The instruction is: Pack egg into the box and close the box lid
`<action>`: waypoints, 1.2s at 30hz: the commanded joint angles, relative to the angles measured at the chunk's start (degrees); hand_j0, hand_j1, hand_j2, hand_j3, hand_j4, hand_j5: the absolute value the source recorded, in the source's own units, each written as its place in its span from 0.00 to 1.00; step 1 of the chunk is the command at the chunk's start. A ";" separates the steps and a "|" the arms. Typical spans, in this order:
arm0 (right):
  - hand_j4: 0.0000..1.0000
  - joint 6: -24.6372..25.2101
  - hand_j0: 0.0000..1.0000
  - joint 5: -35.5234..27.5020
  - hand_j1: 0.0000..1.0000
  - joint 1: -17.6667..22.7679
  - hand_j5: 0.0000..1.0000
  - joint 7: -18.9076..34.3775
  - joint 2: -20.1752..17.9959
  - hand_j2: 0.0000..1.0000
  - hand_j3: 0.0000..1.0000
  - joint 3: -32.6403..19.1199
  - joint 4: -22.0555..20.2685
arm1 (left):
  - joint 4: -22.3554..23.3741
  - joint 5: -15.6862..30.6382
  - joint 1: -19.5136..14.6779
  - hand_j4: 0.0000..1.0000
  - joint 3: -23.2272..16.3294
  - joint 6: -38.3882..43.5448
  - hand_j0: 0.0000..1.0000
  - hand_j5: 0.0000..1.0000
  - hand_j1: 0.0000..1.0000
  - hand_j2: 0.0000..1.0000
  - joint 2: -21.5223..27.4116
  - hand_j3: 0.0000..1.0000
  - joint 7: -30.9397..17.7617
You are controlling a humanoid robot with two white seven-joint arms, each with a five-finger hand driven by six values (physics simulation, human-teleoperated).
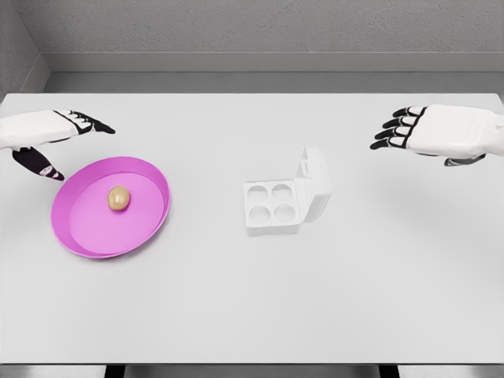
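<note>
A beige egg is lying near the middle of a shallow magenta plate, which is sitting on the left part of a white table. The plate is appearing slightly tilted toward the camera, with its far rim showing a thicker edge. Well to the right of the plate, close to the table's centre, a white egg box is standing open: its tray is showing four round cups, all of them holding nothing, and its lid is standing nearly upright along the tray's right side, hinged there and leaning slightly away.

The left hand is hovering above the table just beyond the plate's upper-left rim, not touching the plate or the egg. Its dark-tipped fingers are stretching out toward the right, the thumb is pointing down toward the plate's edge, and the hand is holding nothing. The right hand is hanging over the far right part of the table, well apart from the egg box. Its fingers are pointing left, loosely extended and only slightly bent, and they are gripping nothing. Both forearms are leaving the picture at its side edges.
</note>
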 commanded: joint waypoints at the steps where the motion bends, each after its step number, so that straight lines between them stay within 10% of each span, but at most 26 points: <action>1: 1.00 0.13 1.00 -0.18 1.00 0.00 1.00 -0.01 -0.05 1.00 1.00 0.05 -0.16 | -0.06 0.24 0.00 1.00 -0.02 0.14 1.00 1.00 1.00 1.00 0.09 1.00 -0.18; 10: 1.00 0.13 1.00 -5.89 1.00 0.70 1.00 -0.01 -0.05 1.00 1.00 -1.00 1.42 | 1.78 -3.10 -1.76 1.00 -4.15 0.14 1.00 1.00 1.00 1.00 0.96 1.00 -3.19; 13: 1.00 0.13 1.00 -5.90 1.00 1.49 1.00 -0.01 -0.14 1.00 1.00 -4.87 2.04 | 0.90 -4.33 -6.94 1.00 -12.41 0.14 1.00 1.00 1.00 1.00 2.81 1.00 -3.19; 23: 1.00 0.13 1.00 -5.98 1.00 1.85 1.00 -0.01 1.27 1.00 1.00 -6.98 2.12 | -2.35 -14.61 -9.05 1.00 -13.20 0.14 1.00 1.00 1.00 1.00 -1.23 1.00 -3.19; 27: 1.00 0.13 1.00 -5.90 1.00 1.67 1.00 -0.01 1.18 1.00 1.00 -6.98 2.04 | -5.69 -24.89 -10.28 1.00 -16.72 0.14 1.00 1.00 1.00 1.00 0.35 1.00 10.98; 36: 1.00 0.13 1.00 -5.98 1.00 1.49 1.00 -0.01 0.74 1.00 1.00 -6.63 2.04 | -7.70 -28.32 -10.11 1.00 -17.77 0.14 1.00 1.00 1.00 1.00 0.61 1.00 17.14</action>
